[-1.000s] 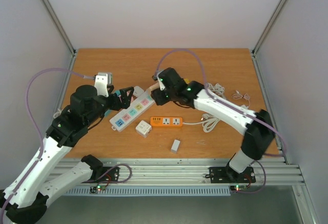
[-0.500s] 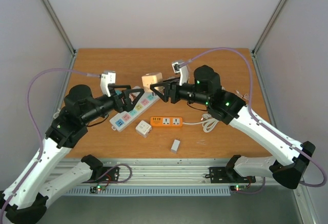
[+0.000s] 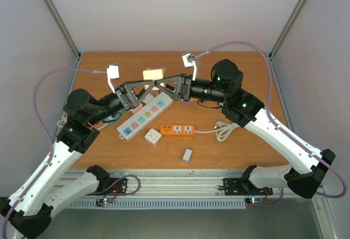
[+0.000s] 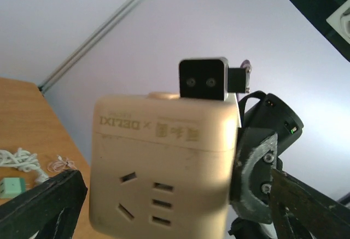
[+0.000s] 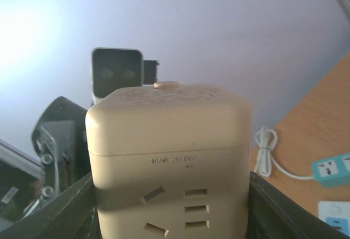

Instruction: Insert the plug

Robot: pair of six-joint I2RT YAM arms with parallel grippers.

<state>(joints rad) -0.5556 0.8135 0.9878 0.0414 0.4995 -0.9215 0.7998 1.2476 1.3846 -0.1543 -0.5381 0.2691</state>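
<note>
A beige cube-shaped plug adapter (image 3: 153,74) hangs in the air above the table's middle, its socket faces toward both wrist cameras and its prongs hidden. My right gripper (image 3: 167,81) is shut on the adapter (image 5: 169,140), one black finger pressed on each side (image 5: 169,195). My left gripper (image 3: 149,88) comes from the opposite side and stands open, its fingers wide on either side of the adapter (image 4: 164,162) and outside the right gripper's finger (image 4: 257,168). The midpoint of the left gripper (image 4: 175,206) lies on the cube.
Below on the wooden table lie a white power strip (image 3: 141,117) with pastel sockets, an orange power strip (image 3: 178,130), a small white cube socket (image 3: 152,137), a small grey block (image 3: 187,155) and a coiled white cable (image 3: 224,129).
The right gripper carried the beige adapter further up and left. The left gripper rose to meet it and now straddles it, jaws slightly narrower.
</note>
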